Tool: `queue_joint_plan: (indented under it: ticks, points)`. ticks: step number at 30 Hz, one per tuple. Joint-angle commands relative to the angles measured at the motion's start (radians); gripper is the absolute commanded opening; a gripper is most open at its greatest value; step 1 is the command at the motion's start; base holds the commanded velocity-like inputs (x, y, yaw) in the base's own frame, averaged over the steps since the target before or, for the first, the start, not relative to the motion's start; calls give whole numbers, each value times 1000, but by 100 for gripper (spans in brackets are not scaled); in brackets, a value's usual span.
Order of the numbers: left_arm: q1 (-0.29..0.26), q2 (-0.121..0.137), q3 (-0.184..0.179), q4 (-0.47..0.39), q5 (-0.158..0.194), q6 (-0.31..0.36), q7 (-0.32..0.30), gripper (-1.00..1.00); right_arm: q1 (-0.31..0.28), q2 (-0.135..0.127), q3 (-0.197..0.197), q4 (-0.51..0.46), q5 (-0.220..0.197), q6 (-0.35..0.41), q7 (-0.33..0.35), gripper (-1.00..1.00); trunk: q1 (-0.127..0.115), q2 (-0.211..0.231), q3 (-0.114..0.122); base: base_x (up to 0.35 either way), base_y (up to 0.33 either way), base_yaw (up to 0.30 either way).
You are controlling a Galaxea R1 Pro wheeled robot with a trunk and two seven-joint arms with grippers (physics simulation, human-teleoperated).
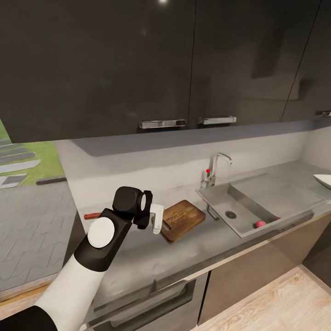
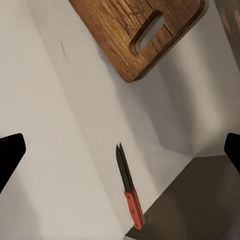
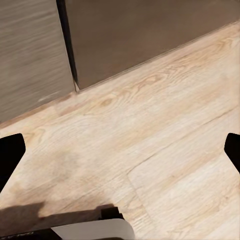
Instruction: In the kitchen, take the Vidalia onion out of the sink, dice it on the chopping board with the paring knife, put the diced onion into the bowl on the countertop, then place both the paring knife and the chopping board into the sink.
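The pinkish Vidalia onion (image 1: pixel 260 224) lies in the sink (image 1: pixel 220 195), near its front right corner. Left of the sink, the brown chopping board (image 1: pixel 182 219) rests flat on the grey countertop (image 1: pixel 151 257). The paring knife (image 2: pixel 129 192) lies on the countertop beyond the board's slot end, and its red handle (image 1: pixel 91 215) peeks out behind my left arm. My left gripper (image 1: pixel 156 218) hovers open above the counter just left of the board (image 2: pixel 140 35), with its fingertips (image 2: pixel 10 155) wide apart and holding nothing. The white bowl (image 1: pixel 324 180) sits at the far right. My right gripper (image 3: pixel 120 155) is open over the floor.
A grey tap (image 1: pixel 216 168) with a red knob stands behind the sink. Dark wall cabinets (image 1: pixel 161 69) hang low above the counter. Below it are dark cabinet fronts and a drawer with a bar handle (image 1: pixel 147 301). Wooden floor (image 3: pixel 150 150) lies under the right gripper.
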Motion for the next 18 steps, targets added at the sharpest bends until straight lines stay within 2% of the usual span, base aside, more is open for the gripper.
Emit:
queue_joint_plan:
  ticks: [1, 18]
  points:
    - [-1, 0, -1, 0, -6, 11, -6, 100, -1, 2, -1, 0, 3, -3, -3, 100, 1, -2, -3, 8, 0, 0]
    - [0, 1, -1, 0, -6, 12, -6, 100, -1, -2, -2, 0, 3, -3, -3, 100, 1, -2, -4, 1, 0, 14]
